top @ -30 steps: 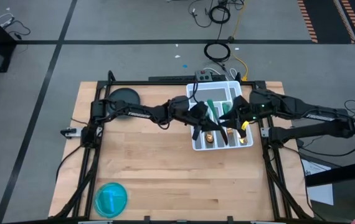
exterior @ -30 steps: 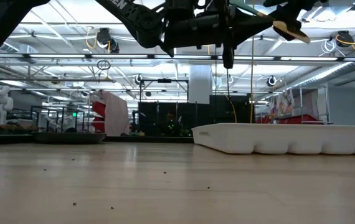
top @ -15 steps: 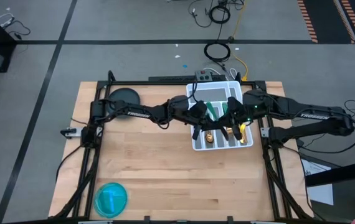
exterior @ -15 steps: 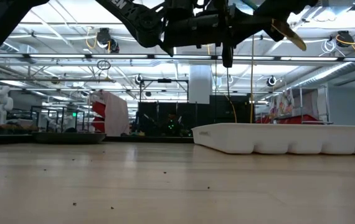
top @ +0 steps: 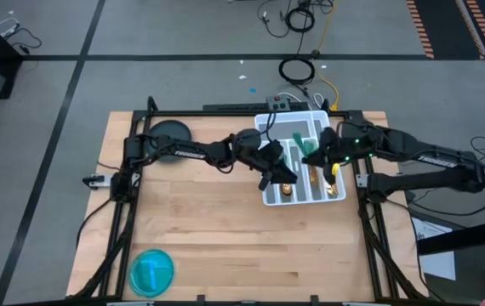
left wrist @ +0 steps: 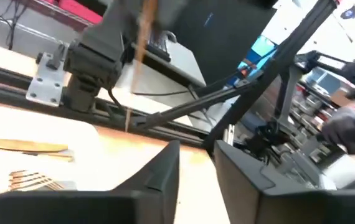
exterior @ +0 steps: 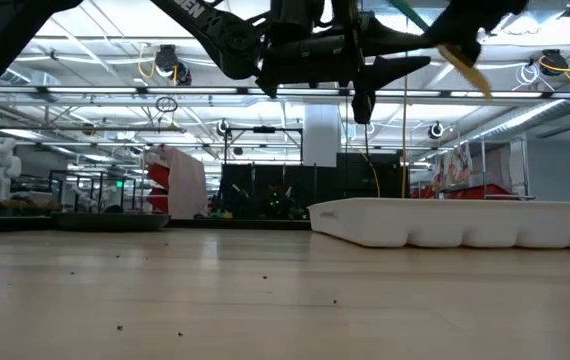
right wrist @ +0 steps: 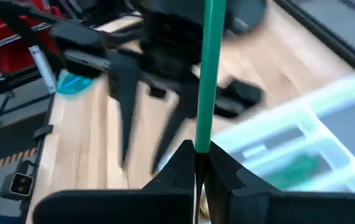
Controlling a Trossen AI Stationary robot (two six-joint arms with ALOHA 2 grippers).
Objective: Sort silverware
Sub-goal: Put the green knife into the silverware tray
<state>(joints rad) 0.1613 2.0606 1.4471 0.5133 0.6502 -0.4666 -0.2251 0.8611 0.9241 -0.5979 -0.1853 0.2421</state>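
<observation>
Silverware [top: 300, 140] already lies in the white tray [top: 270, 197], which sits at the far right part of the table [top: 208, 238]: green handles show in the compartments toward the far edge, gold heads toward the near end, and in the left wrist view a gold fork head [left wrist: 31, 180] and a gold blade [left wrist: 22, 147] lie on the white floor of the tray. No loose pieces show on the bare wood, so the sorting looks well advanced; the piece now in the air appears to be among the last, though whether each piece lies in its proper compartment cannot be told.

The right gripper [right wrist: 196, 163] hangs over the tray's right side with its jaws clenched on one piece of silverware, pinching its slim green handle [right wrist: 210, 68]; the low view shows the gold end [exterior: 465, 62] slanting down, well above the tray. What is left for this piece is to lower it into a compartment and let go.

The left gripper [top: 278, 172] hovers over the tray's left side with its jaws parted and nothing between them. It is close to the right gripper above the same tray, so the two arms crowd each other there, and that is the likeliest thing to get in the way.

A blue bowl [top: 151, 272] stands near the near left corner, well apart from the tray, and a dark round object [top: 168, 133] lies by the far left corner.
</observation>
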